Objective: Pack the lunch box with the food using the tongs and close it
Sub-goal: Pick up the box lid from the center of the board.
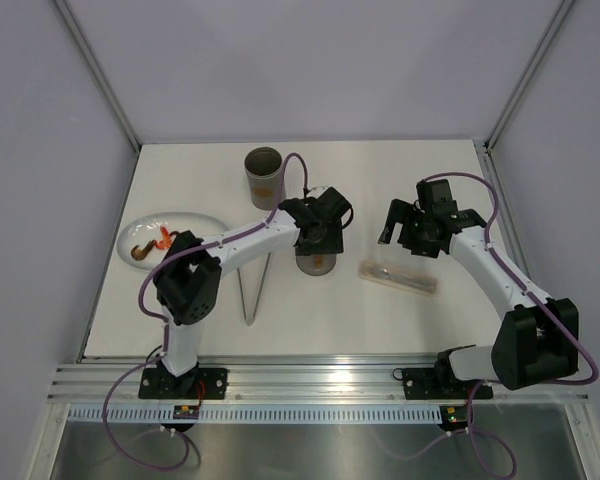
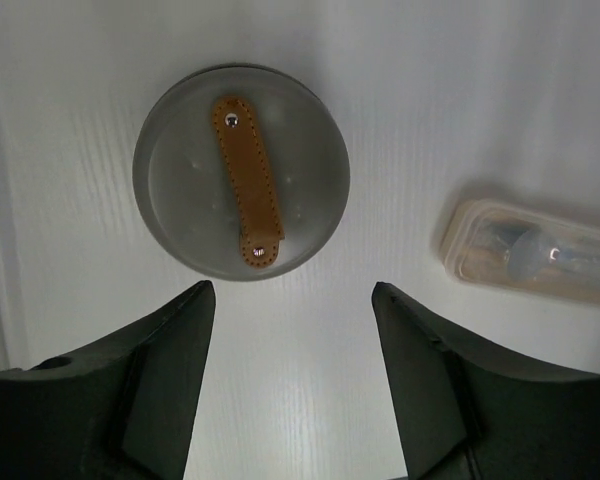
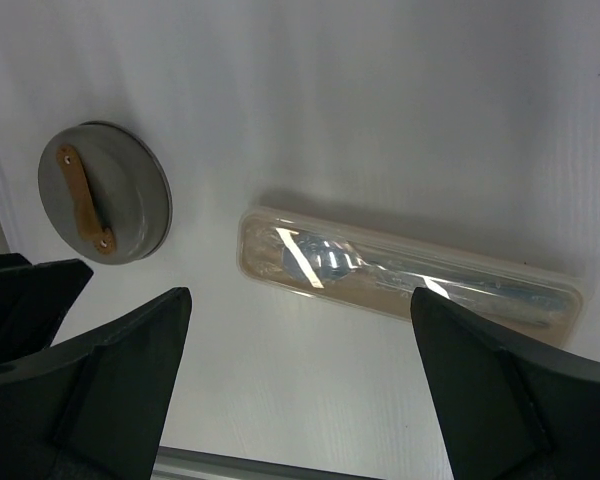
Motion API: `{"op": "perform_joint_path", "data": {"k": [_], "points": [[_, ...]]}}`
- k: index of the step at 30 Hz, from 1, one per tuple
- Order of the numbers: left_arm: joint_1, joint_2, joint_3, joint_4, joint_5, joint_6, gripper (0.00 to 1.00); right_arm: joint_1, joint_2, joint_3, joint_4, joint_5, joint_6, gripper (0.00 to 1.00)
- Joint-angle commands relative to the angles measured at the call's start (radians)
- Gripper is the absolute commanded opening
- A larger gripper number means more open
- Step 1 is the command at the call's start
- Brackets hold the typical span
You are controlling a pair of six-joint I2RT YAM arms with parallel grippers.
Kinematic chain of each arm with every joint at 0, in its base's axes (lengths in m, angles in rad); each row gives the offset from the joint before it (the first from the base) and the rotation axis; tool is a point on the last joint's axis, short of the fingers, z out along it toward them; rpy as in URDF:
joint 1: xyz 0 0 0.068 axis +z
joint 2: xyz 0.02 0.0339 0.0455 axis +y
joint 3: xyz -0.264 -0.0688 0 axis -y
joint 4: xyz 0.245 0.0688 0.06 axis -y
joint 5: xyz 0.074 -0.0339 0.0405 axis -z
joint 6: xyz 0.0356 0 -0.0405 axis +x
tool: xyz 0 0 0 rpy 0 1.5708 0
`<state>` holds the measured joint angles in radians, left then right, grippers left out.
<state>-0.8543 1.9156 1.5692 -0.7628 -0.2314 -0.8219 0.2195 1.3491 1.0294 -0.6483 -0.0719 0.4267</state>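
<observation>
Two empty grippers, left gripper (image 2: 292, 290) part-spread by the lid (image 2: 180, 180), right gripper (image 3: 300, 295) wide (over the cutlery case): centre on the tan strap (image 2: 248, 180) before pinching, I'd say.

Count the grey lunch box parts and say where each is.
2. The tall grey cylindrical canister stands open-topped at the rear of the table. The round grey lid with a tan strip handle lies flat mid-table, below the left gripper. Nothing suggests a hidden one.

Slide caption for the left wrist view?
Left end effector open, grey lid with tan strap ahead on the table; clear-lidded cutlery case at right.
</observation>
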Motion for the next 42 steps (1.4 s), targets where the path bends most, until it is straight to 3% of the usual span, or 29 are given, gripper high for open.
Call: {"op": "perform_joint_path", "data": {"k": [1, 15, 26, 30, 34, 38, 42], "points": [[-0.005, 0.054, 0.06, 0.003, -0.055, -0.031, 0.67, -0.002, -0.038, -0.003, 0.022, -0.02, 0.007, 0.99], [-0.005, 0.154, 0.118, 0.0, -0.068, -0.017, 0.56, -0.003, -0.039, -0.002, 0.015, -0.022, -0.013, 0.99], [0.017, 0.181, 0.092, 0.023, -0.095, -0.025, 0.54, -0.003, -0.019, 0.001, 0.03, -0.058, -0.013, 0.99], [0.024, 0.191, 0.106, 0.017, -0.106, -0.01, 0.41, -0.002, -0.013, 0.011, 0.024, -0.066, -0.013, 1.0], [0.024, 0.177, 0.112, 0.003, -0.111, 0.001, 0.17, -0.003, -0.008, 0.018, 0.016, -0.066, -0.013, 1.0], [0.026, 0.137, 0.129, -0.033, -0.132, 0.05, 0.0, -0.003, -0.013, 0.018, 0.013, -0.071, -0.006, 0.99], [0.043, 0.045, 0.155, -0.075, -0.138, 0.141, 0.0, -0.003, -0.027, 0.012, 0.007, -0.072, 0.004, 0.99]]}}
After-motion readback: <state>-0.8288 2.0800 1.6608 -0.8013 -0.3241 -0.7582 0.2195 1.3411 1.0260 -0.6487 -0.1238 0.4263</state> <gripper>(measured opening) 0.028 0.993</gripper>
